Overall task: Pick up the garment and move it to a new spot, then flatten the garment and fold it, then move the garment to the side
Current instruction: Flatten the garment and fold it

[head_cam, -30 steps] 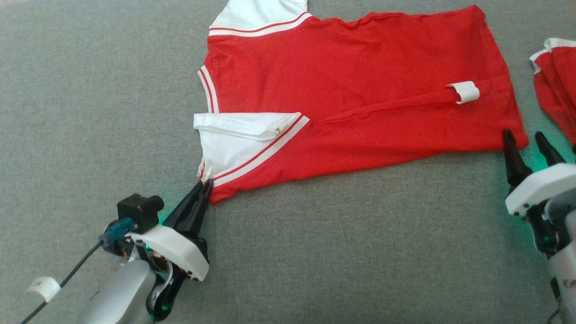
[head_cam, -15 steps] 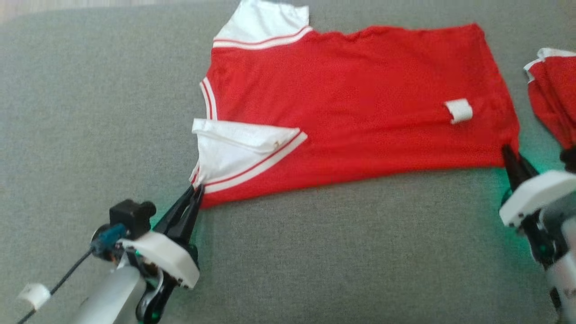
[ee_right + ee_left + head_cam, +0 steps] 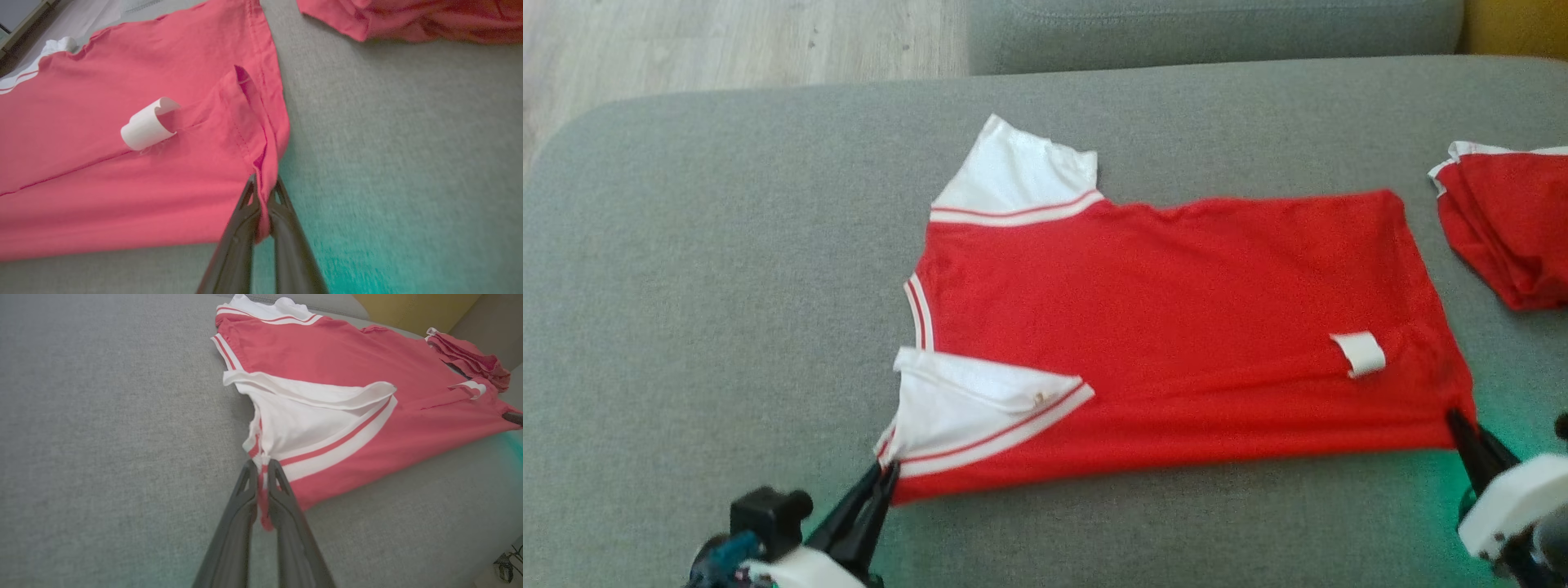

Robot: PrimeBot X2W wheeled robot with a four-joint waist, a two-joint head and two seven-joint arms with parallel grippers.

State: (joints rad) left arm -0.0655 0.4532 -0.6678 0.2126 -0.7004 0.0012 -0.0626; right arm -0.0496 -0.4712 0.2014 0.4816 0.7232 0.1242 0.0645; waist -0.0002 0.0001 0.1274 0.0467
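**Both near corners of the garment (image 3: pixel 1176 327) are now pinched.**
The right gripper (image 3: pixel 1455 418), its fingers apart beside the hem a second ago, has clamped onto the lower-right corner, with red cloth pinched between its tips. The left gripper (image 3: pixel 885 469) stays clamped on the white sleeve corner at lower left. The garment lies flat across the middle of the grey cushion (image 3: pixel 727 286), spreading up the frame from both tips. With both corners held, the garment is being pulled toward the near edge.
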